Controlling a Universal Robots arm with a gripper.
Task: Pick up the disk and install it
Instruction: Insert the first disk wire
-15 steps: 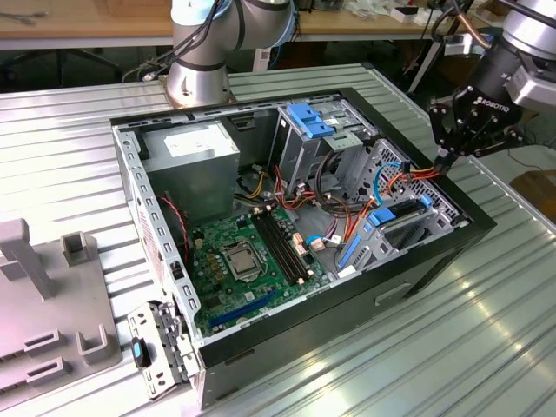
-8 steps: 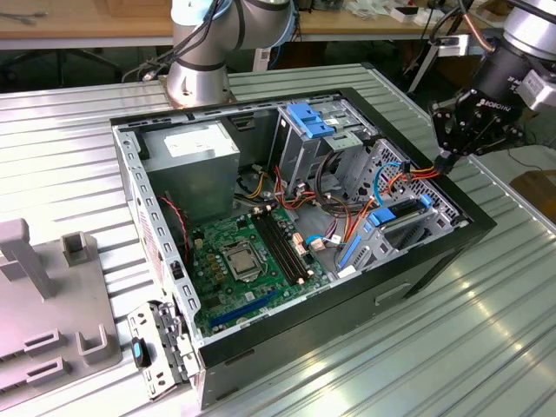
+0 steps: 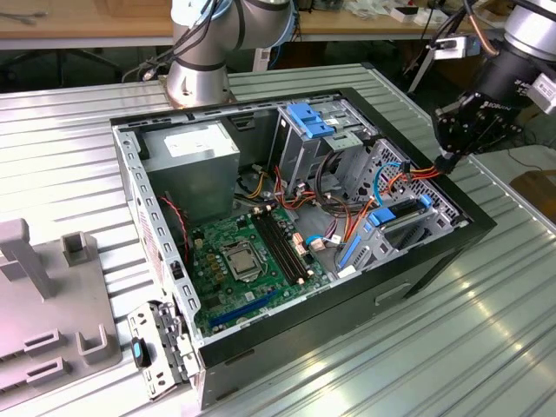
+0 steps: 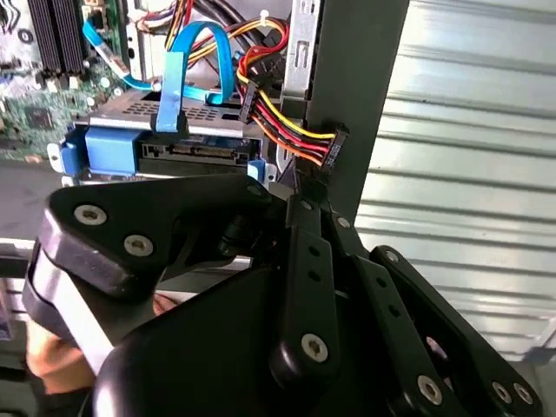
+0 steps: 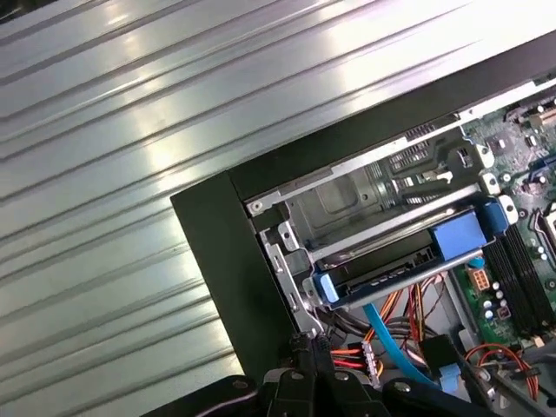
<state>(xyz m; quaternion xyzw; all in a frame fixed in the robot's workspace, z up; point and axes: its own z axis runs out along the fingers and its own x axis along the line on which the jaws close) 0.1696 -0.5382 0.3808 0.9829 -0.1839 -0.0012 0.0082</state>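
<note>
The disk (image 3: 401, 212) lies in the drive cage at the corner of the open computer case (image 3: 417, 261) nearest the exterior view's right, a dark body between blue rails. Its connector end (image 4: 195, 154) faces my gripper in the second wrist view, with a blue data cable (image 4: 174, 87) plugged in. In the first wrist view the disk (image 5: 382, 265) sits under the cage's metal frame. My gripper (image 3: 446, 162) hangs over the case's rim beside the cage, shut (image 4: 304, 195) on the red, yellow and black power cable, just behind its black plug (image 4: 334, 143). The plug is held apart from the disk.
A grey power-supply box (image 3: 193, 156) fills the case's far corner, and the green motherboard (image 3: 243, 261) lies on its floor. Blue latch tabs (image 3: 308, 117) top an upper bay. Grey fixtures (image 3: 35, 287) stand at the exterior view's left on the ribbed metal table (image 3: 434, 347).
</note>
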